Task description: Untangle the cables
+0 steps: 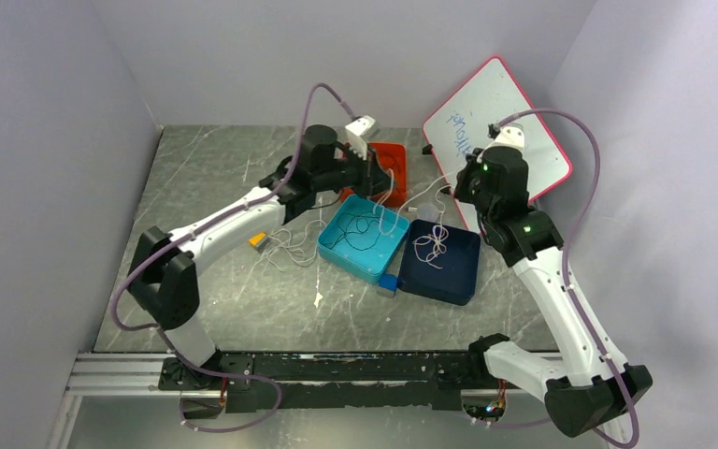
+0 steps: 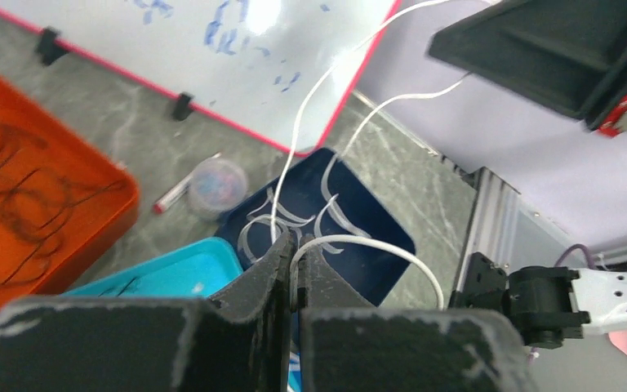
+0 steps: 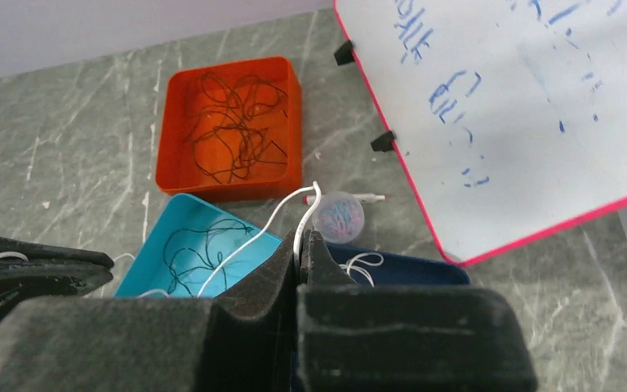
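A white cable [image 2: 298, 139] stretches in the air between my two grippers. My left gripper [image 2: 296, 249] is shut on one part of it, above where the teal tray [image 1: 337, 245] and the orange tray meet. My right gripper [image 3: 300, 243] is shut on another part of the white cable [image 3: 253, 233], over the navy tray's [image 1: 463, 281] far edge. A bundle of white cable [image 1: 430, 245] lies in the navy tray. Black cables [image 3: 192, 245] lie in the teal tray. More black cables [image 3: 229, 131] fill the orange tray [image 3: 171, 175]. In the top view my left gripper [image 1: 374, 178] and right gripper [image 1: 455, 187] are close together.
A whiteboard [image 1: 500, 131] with a red rim leans against the back right wall. A small clear cup [image 3: 339, 216] and a marker [image 2: 171, 196] lie between the trays. Loose white cables [image 1: 290, 245] and a small yellow piece [image 1: 258, 239] lie left of the teal tray.
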Controlling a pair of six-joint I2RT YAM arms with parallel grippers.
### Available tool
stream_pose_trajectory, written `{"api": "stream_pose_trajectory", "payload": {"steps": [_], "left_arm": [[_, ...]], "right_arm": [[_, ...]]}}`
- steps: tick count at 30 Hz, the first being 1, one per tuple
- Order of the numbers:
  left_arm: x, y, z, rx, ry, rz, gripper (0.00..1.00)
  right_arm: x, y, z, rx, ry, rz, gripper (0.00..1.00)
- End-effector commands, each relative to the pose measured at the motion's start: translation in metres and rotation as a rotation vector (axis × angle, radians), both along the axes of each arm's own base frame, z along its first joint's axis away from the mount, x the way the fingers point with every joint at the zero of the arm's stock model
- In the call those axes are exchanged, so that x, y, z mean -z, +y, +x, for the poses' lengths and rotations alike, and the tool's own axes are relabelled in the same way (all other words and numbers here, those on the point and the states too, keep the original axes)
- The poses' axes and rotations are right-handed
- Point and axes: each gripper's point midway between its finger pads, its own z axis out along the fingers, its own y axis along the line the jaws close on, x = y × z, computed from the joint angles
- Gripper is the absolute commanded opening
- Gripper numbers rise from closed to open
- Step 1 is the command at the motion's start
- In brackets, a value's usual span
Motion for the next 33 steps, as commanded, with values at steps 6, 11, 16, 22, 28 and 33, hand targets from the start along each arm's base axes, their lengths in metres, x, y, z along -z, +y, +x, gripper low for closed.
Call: {"api": "stream_pose_trajectory", "payload": {"steps": [6,11,16,22,28,33], "left_arm": [[-0.002,-0.083,-0.030,0.203,-0.029,-0.054,0.07],[0.021,-0.116,-0.033,0.252,0.008,-0.044,0.07],[0.051,-0.137,-0.027,0.242,0.022,0.008,0.07],[0.094,-0.141,-0.010,0.171,0.058,0.091,0.07],[0.132,-0.139,-0.010,0.131,0.078,0.193,0.08],[0.146,-0.132,-0.010,0.100,0.091,0.227,0.08]], "right_arm": [[0.019,-0.028,-0.011,0.100,0.039,0.024,0.00],[0.032,-0.042,-0.013,0.132,0.073,0.021,0.00],[0.051,-0.043,-0.013,0.116,0.123,0.059,0.00],[0.079,-0.031,-0.014,0.061,0.190,0.139,0.00],[0.118,-0.023,-0.021,0.036,0.281,0.191,0.00],[0.144,-0.021,-0.029,0.041,0.349,0.217,0.00]]}}
